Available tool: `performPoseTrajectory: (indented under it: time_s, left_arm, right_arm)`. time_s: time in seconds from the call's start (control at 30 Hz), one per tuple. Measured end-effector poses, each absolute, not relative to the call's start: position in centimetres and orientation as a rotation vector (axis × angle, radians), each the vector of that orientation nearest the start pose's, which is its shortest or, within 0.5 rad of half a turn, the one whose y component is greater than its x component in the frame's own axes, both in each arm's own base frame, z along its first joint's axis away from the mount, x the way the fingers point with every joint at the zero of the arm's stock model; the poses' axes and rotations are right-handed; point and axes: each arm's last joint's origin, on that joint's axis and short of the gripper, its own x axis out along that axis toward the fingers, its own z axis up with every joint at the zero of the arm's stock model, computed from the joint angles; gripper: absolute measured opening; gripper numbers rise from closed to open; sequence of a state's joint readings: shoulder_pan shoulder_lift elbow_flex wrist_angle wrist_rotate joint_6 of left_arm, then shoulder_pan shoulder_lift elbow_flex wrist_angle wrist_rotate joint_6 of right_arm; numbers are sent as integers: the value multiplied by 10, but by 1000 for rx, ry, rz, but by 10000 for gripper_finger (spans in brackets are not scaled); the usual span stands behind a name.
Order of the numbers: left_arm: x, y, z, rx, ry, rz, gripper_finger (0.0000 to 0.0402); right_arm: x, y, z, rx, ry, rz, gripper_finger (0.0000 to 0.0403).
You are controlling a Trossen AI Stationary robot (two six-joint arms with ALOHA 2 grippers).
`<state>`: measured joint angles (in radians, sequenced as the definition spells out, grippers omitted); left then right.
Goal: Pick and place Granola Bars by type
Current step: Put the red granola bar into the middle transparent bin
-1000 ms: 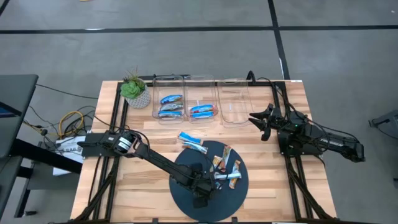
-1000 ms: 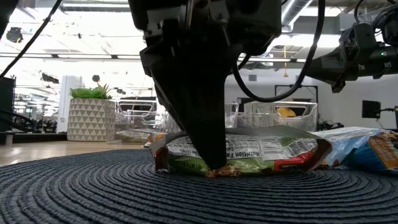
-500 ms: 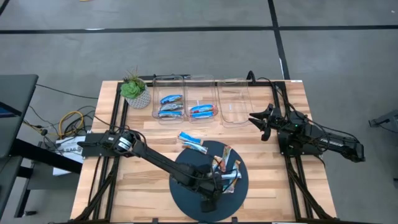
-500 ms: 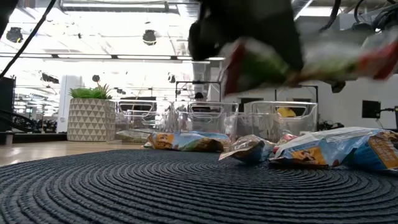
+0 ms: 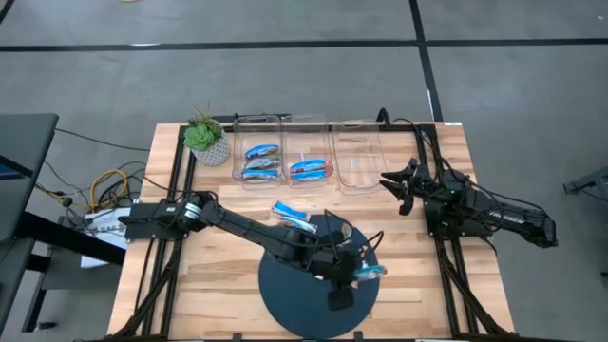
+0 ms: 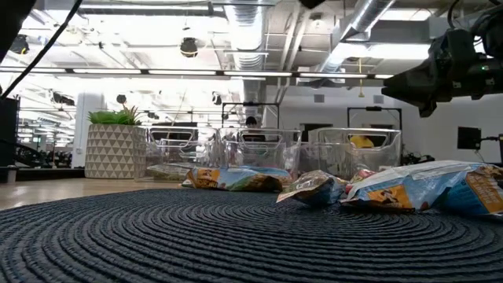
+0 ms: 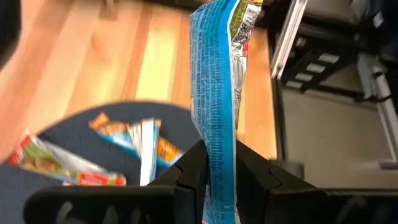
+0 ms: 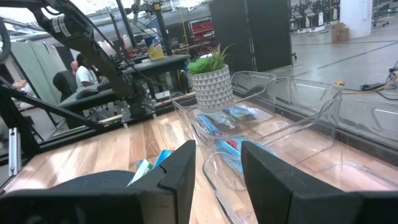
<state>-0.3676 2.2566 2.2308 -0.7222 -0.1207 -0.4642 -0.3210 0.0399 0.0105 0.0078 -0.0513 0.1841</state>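
Note:
My left gripper (image 5: 355, 276) hangs over the right part of the dark round mat (image 5: 285, 306), shut on a granola bar (image 7: 214, 87) in a blue-and-white wrapper with green at its far end. Several more granola bars (image 5: 338, 243) lie flat on the mat, and one blue bar (image 5: 293, 216) rests at its far edge. The low view shows these bars (image 6: 236, 179) but not the left gripper. My right gripper (image 8: 217, 180) waits open at the table's right side (image 5: 400, 180), with nothing between its fingers. My left gripper pinches the bar between its two fingers (image 7: 194, 169), near one end of the wrapper (image 7: 219, 155). The rest of the bar sticks out past the fingertips. The fingers slant downward toward the table's right edge. The bar (image 5: 372, 274) is lifted clear of the mat.
Three clear bins stand in a row at the far side: the left one (image 5: 258, 128) holds two blue bars, the middle one (image 5: 309, 128) holds two, and the right one (image 5: 359, 157) shows none. A potted plant (image 5: 204, 138) stands at the far left.
My left gripper has risen from the mat and swung toward the table's right edge, tipping from pointing steeply down to a shallower slant. It stayed shut on the bar, which went from lying on the mat to lifted clear, out of the low view.

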Motion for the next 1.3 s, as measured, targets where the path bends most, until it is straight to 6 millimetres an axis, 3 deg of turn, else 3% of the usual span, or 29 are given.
performPoseTrajectory:
  time_s: [0.33,0.6,0.7,0.8,1.07,1.3]
  left_arm:
    - [479,-157,306,-267,737,-32,55]
    - [486,-116,302,-233,782,31,54]
    - [487,-106,300,-210,810,-2,36]
    - [486,-105,297,-212,842,-37,7]
    - [483,-105,287,-145,902,-58,1]
    - [471,-102,278,-54,1059,-59,4]
  right_arm:
    - [95,-30,165,187,-4,-271,123]
    - [95,-30,165,187,-4,-271,123]
    - [95,-30,165,187,-3,-271,123]
    - [95,-30,165,187,-4,-271,123]
    - [95,-30,165,187,-3,-271,123]
    - [95,-30,165,187,-4,-271,123]
